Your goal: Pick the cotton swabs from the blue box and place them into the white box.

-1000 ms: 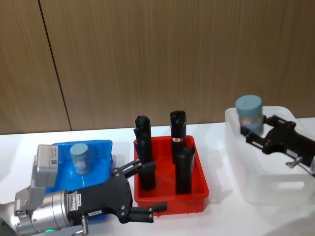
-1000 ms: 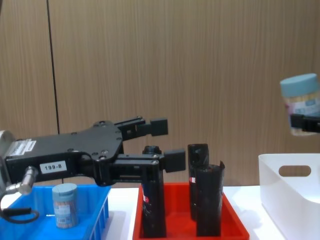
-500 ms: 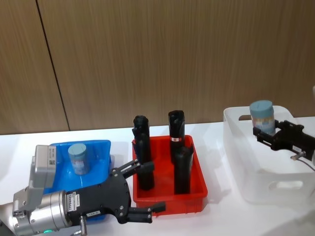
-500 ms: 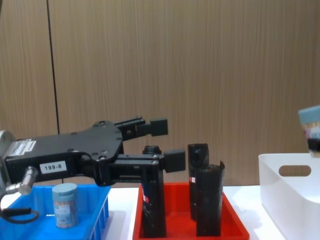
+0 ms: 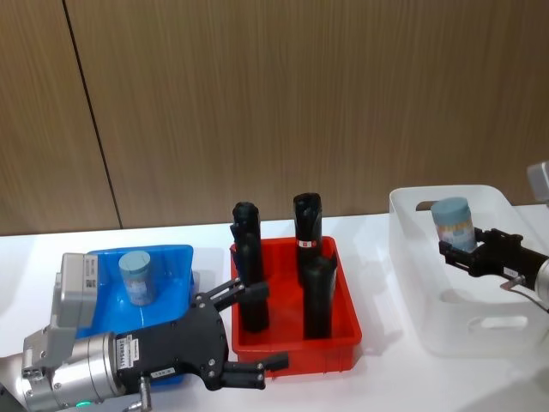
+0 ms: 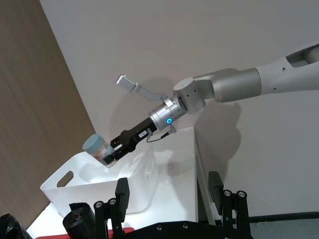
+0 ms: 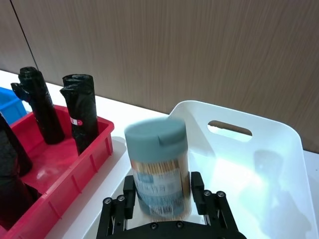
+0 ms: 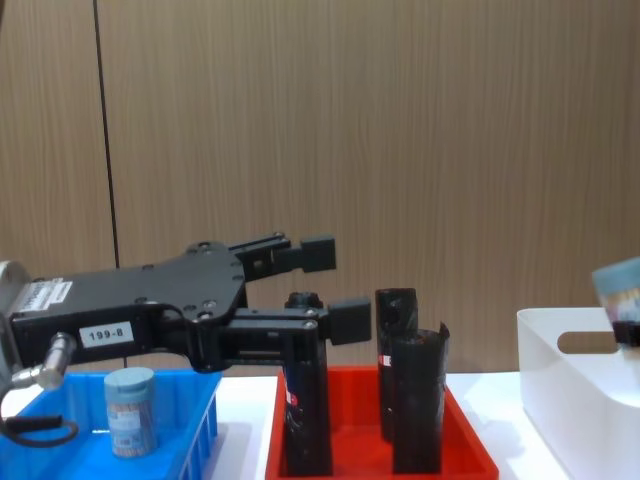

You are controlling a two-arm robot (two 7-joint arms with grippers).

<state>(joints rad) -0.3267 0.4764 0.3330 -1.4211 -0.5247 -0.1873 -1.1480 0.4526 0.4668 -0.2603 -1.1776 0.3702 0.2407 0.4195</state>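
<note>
Wood panelling backs a white table (image 5: 373, 232) where a red tray (image 5: 296, 356) of upright black rolls (image 5: 313, 296) stands in the middle. To the tray's right, the right end effector (image 5: 461, 242) is clamped on a tub of cotton swabs (image 5: 452, 221), lowering it into the white box (image 5: 446, 330). To the tray's left, a second tub (image 5: 137, 276) stands in the blue box (image 5: 176, 262), and the left end effector (image 5: 262, 330) hangs spread wide at the tray's front left corner.
</note>
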